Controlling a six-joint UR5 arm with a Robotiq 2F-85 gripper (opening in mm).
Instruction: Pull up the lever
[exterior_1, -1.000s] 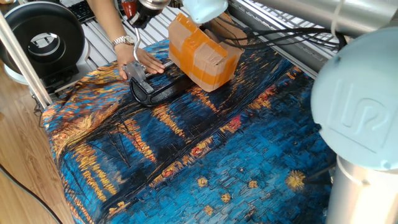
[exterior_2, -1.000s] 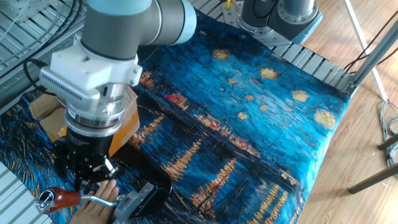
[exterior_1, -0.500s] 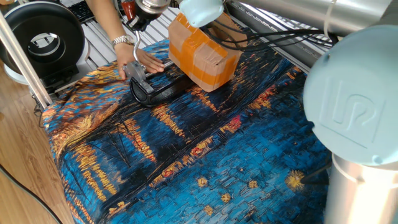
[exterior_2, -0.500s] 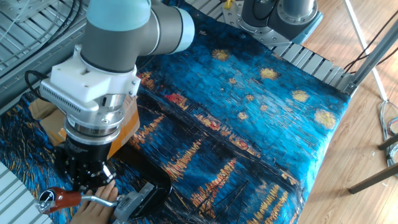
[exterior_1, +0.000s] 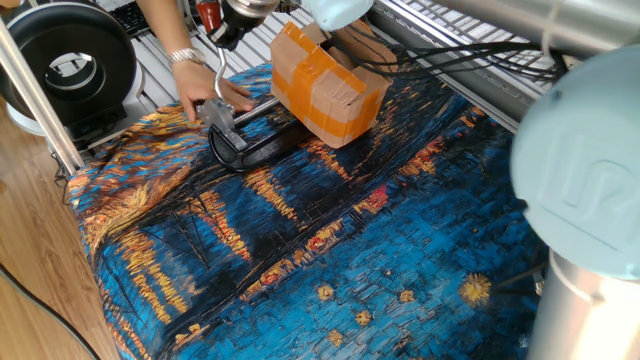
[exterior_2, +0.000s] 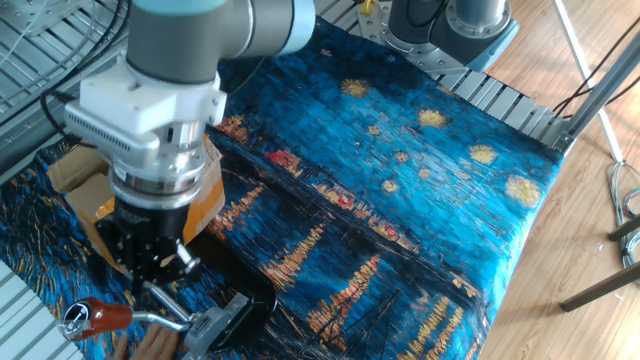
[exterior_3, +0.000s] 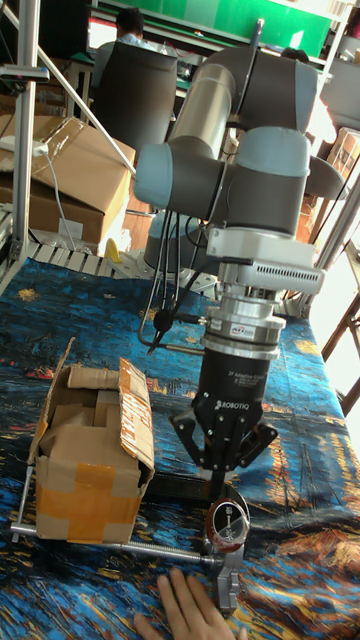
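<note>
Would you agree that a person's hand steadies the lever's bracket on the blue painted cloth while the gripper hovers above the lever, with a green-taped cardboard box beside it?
Not quite: the tape on the cardboard box is orange, not green, as one fixed view shows. The rest holds: a hand rests by the bracket on the blue cloth, and the gripper hovers above the lever.

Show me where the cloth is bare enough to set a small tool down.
The wide stretch of blue painted cloth between the orange-taped cardboard box and the robot's grey base is bare. It is crowded by the silver lever with the red-brown knob, where the black end effector and a person's hand work.
</note>
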